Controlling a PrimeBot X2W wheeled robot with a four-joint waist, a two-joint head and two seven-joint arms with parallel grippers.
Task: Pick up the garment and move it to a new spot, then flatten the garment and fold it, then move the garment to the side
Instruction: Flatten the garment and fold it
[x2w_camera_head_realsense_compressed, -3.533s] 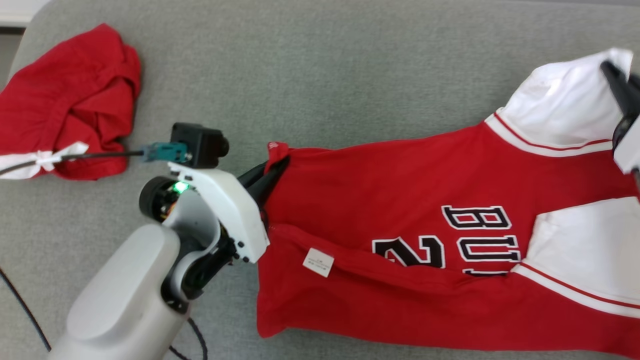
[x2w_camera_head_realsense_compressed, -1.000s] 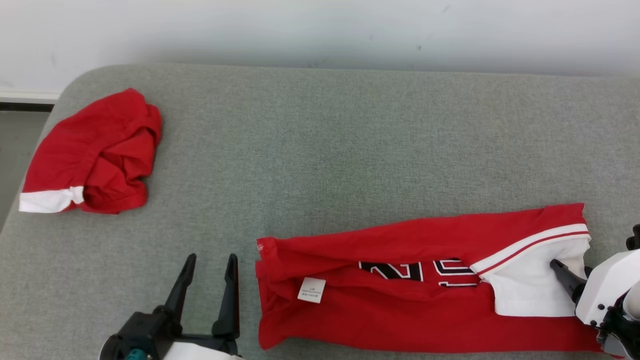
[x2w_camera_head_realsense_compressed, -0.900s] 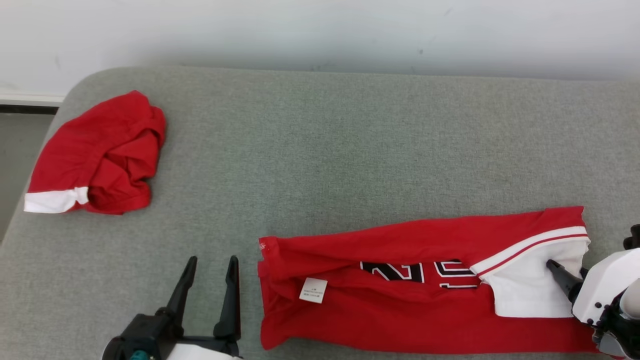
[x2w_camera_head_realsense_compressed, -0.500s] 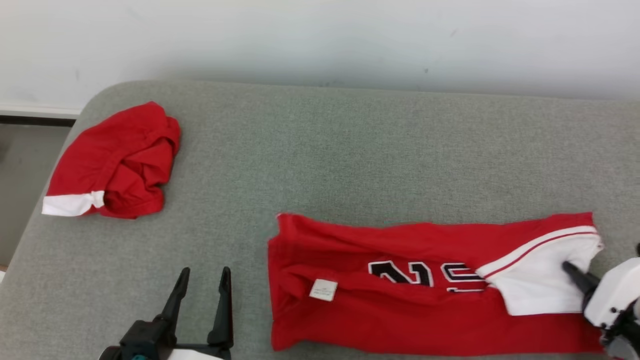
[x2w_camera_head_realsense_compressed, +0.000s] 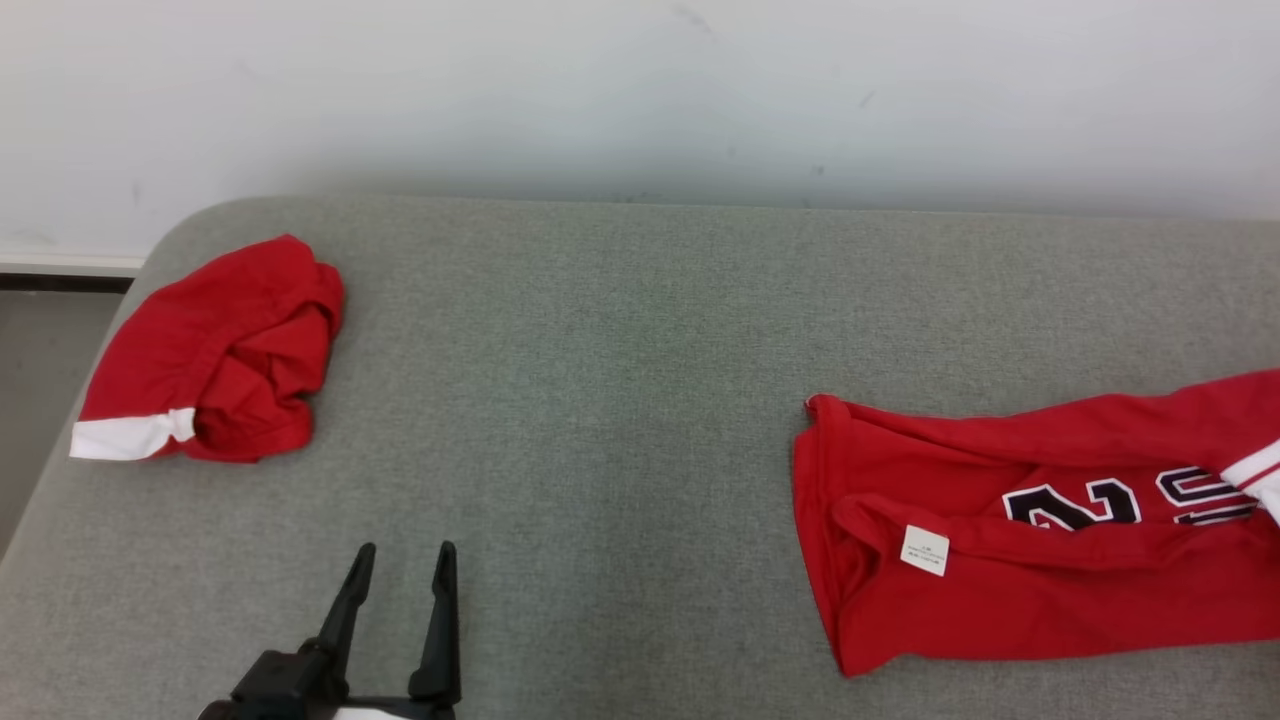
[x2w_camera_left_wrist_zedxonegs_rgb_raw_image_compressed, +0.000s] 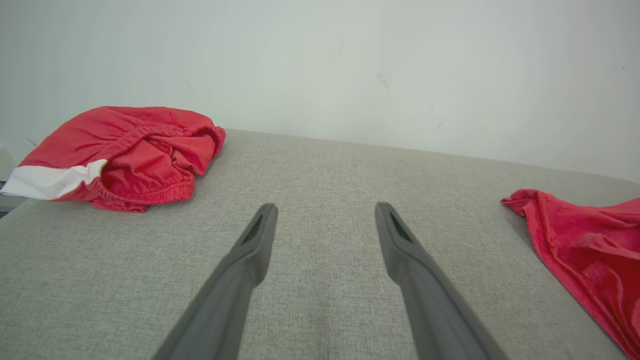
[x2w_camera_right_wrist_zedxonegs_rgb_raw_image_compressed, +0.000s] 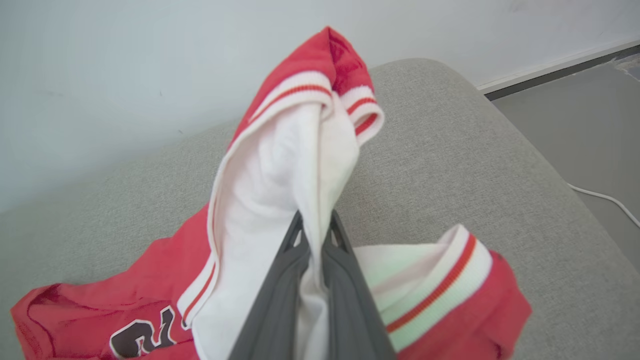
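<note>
Garment (x2w_camera_head_realsense_compressed: 1040, 560), a red jersey, lies bunched at the right edge of the head view on the grey surface (x2w_camera_head_realsense_compressed: 600, 400); a second red heap (x2w_camera_head_realsense_compressed: 215, 350) sits at upper left. The left pincer (x2w_camera_head_realsense_compressed: 406, 550) stands at bottom left, fingers apart and empty, as the left wrist view confirms. In the right wrist view, centre frame, the right pincer (x2w_camera_right_wrist_zedxonegs_rgb_raw_image_compressed: 316, 220) is clamped on the garment's white panel

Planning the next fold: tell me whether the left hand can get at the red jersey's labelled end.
Probably yes. The left hand is open, and only bare grey cushion lies between it and the red jersey; the crumpled red shorts sit off to its other side.
</note>
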